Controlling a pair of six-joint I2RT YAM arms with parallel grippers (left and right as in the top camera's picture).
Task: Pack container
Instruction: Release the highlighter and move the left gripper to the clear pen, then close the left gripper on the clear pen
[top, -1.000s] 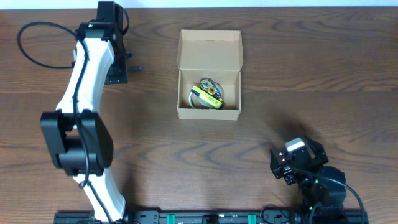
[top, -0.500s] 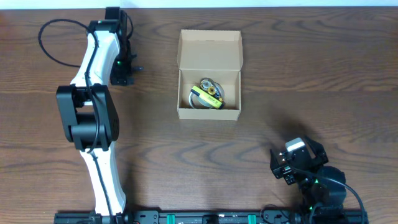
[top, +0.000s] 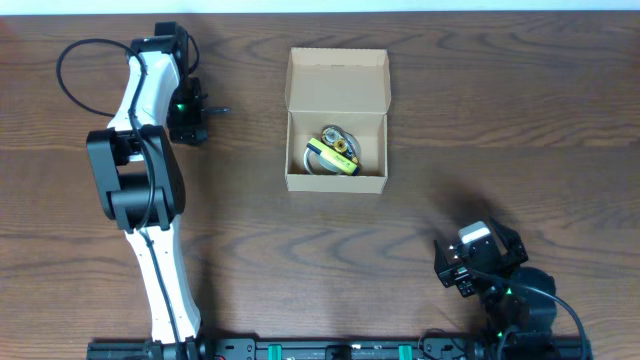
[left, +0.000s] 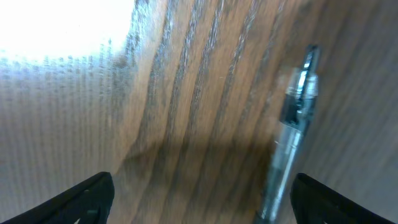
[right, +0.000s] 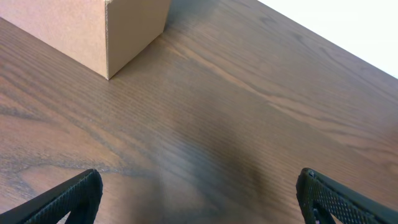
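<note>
Start at the container (top: 336, 120): open at mid-table (top: 520, 110), flap lid thrown back on the far side, with a small yellow-and-dark bundle (top: 335, 152) already lying inside, too small to sort into parts. Look out to its left for the likely next thing to pack, a pen (top: 218, 110), lying flat on the wood well apart from the box wall, long axis pointing roughly at the container. Just beside its outer end, find the left gripper (top: 188, 122), by far the nearer of the two. Seen from the left wrist, fingers spread wide at the bottom corners with nothing between them, so judged open and empty. From that view, note the pen (left: 291, 134) well off-centre, close to the right-hand finger (left: 323, 196), not midway at the left gripper (left: 202, 202); shaft running nearly straight away from the camera, slightly tilted, so crossways to the closing direction. Probably calls for a sideways shift toward the pen before closing. Far off at the near right corner, find the right gripper (top: 470, 262), fingers fully spread, holding nothing, facing only a box corner (right: 106, 37).
</note>
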